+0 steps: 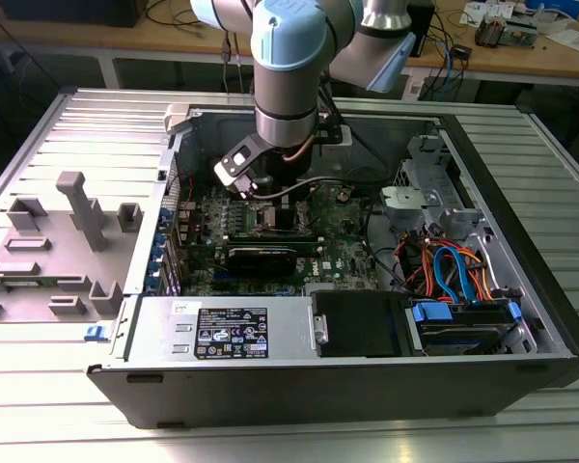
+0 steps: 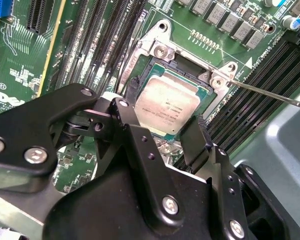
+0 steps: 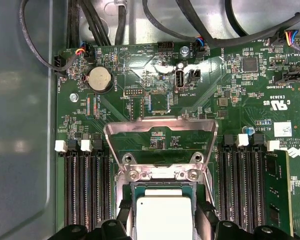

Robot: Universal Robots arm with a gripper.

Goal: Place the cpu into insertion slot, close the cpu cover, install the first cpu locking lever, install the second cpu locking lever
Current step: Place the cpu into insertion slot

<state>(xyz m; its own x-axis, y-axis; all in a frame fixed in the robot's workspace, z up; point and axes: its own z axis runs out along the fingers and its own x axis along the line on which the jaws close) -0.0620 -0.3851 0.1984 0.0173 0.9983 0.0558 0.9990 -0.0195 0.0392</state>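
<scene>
The cpu, a small flat square chip with a silvery-grey metal top, lies level between my two black fingers. My claw is part open around the chip, with one finger beside each opposite edge, so I do not have hold of it yet. The cpu sits in the insertion slot, the square dark socket with a silvery metal frame, directly under my fingertips.

Just beyond my fingertips the cpu cover, a thin dull grey metal frame plate with a large square window, stands tipped up and open, hinged at the socket's far edge. A thin bright metal lever rod runs away from one socket corner.

Long narrow black memory slots flank the claw on both sides, set in the green circuit board. Farther past the cover lies a round silver coin battery.

In the exterior view my pale blue and grey arm reaches down into the open black computer case, which lies on the slatted metal tabletop.
</scene>
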